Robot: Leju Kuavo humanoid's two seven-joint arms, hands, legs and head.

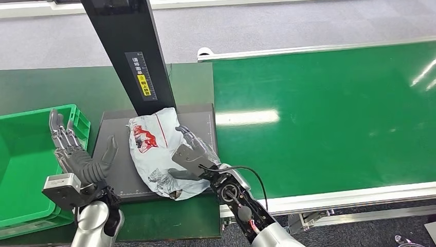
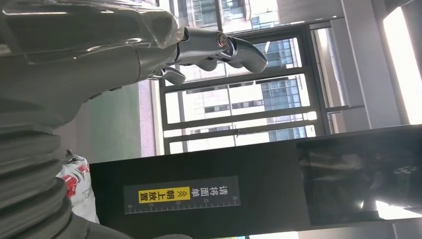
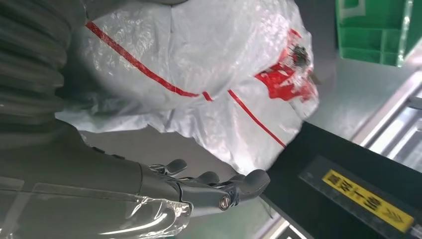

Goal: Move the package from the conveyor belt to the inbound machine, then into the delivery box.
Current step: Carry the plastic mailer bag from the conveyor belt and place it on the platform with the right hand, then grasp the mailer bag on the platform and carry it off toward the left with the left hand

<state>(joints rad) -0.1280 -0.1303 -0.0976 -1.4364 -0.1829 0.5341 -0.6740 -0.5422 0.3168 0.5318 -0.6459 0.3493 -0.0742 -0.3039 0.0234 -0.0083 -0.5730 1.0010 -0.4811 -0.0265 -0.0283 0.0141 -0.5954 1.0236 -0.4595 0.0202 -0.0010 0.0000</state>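
Now your right hand [image 1: 191,154] reaches in from below, its palm and fingers resting against the right side of the crumpled white plastic package with red print [image 1: 154,149], not plainly gripping it. That package lies on the dark grey scanner plate [image 1: 115,167], touching the black upright post [image 1: 131,51]. Your left hand [image 1: 77,152] is raised beside the green plastic crate [image 1: 25,154], fingers spread, holding nothing.

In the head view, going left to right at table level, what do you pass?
Green crate → left hand, fingers spread and raised → white package on the dark scanner plate → right hand against the package → green conveyor belt.
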